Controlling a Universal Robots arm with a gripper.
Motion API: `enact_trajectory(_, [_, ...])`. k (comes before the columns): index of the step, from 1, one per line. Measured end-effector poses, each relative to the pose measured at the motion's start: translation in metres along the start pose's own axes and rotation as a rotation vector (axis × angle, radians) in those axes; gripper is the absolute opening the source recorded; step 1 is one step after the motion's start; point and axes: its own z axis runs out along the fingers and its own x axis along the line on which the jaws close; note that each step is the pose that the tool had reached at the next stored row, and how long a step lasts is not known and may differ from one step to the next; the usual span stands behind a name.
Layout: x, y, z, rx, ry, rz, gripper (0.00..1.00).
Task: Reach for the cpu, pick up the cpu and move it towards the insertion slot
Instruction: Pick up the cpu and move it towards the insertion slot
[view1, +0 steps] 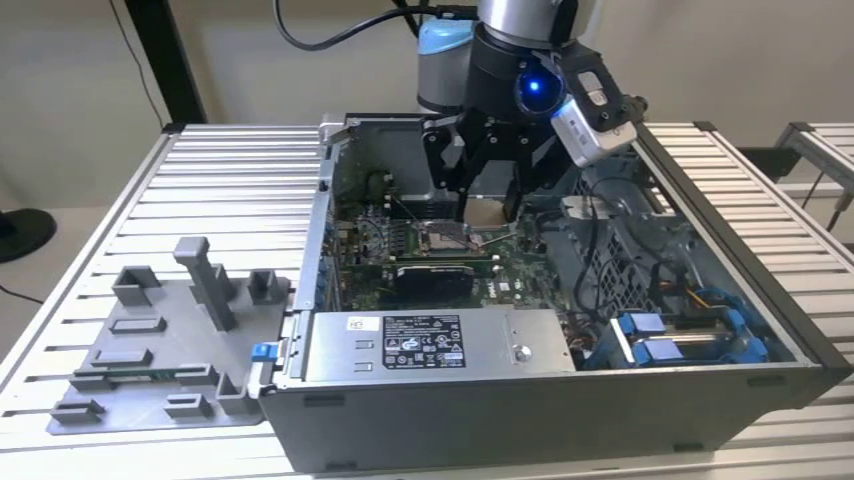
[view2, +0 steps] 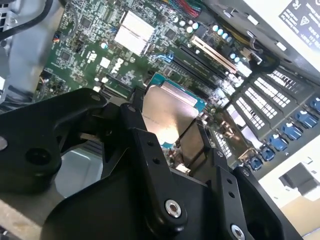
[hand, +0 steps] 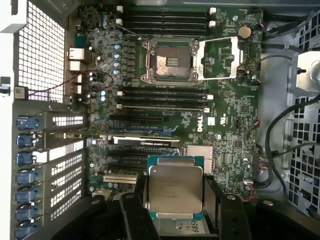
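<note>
The tool (hand: 175, 210) gripped the cpu (hand: 175, 187) by two opposite edges, above the motherboard (hand: 230, 120) and apart from the insertion slot (hand: 170, 62) — a light, rigid, fragile chip, best pinched at its rim.

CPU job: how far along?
Done: the cpu is picked up, clamped in the gripper and carried inside the computer case. In hand: it hangs above the motherboard. Left: the insertion slot lies open, not reached.
</note>
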Motion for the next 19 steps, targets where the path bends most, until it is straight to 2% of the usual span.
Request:
enact_trajectory(5, [-0.0005,0.0004,0.0000,0.0000,0.0000,0.000,0.00])
enact_trajectory(11, [-0.0018,0.0042,0.0001,-0.0001,0.0000,0.000,0.00])
enact_trajectory(19, [-0.0046,0.0166,0.0005,0.0000,0.0000,0.000,0.00])
